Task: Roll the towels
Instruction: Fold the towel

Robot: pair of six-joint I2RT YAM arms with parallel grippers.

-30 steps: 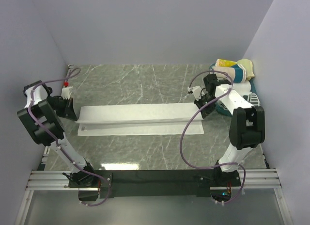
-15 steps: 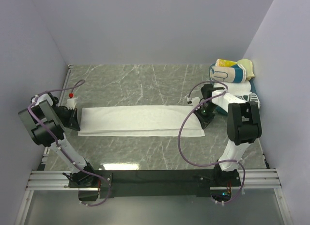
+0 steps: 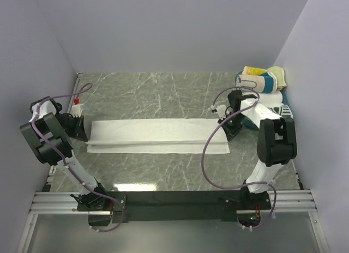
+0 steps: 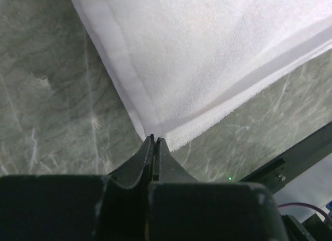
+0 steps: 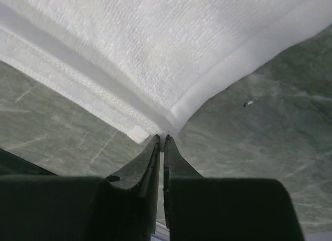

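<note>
White towel (image 3: 158, 136) — corners in left hand (image 4: 154, 142), right hand (image 5: 162, 138) (tips together)

Long white towel (image 3: 158, 134) folded lengthwise, lying flat, centre; rolled towels (image 3: 262, 80) piled far right.

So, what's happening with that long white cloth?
Left tool shut on white towel corner. Right tool shut on opposite corner. Towel folded lengthwise, not yet rolled. Nothing blocking.

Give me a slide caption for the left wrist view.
Left gripper pinching a corner of the folded white towel above the marbled table.
</note>
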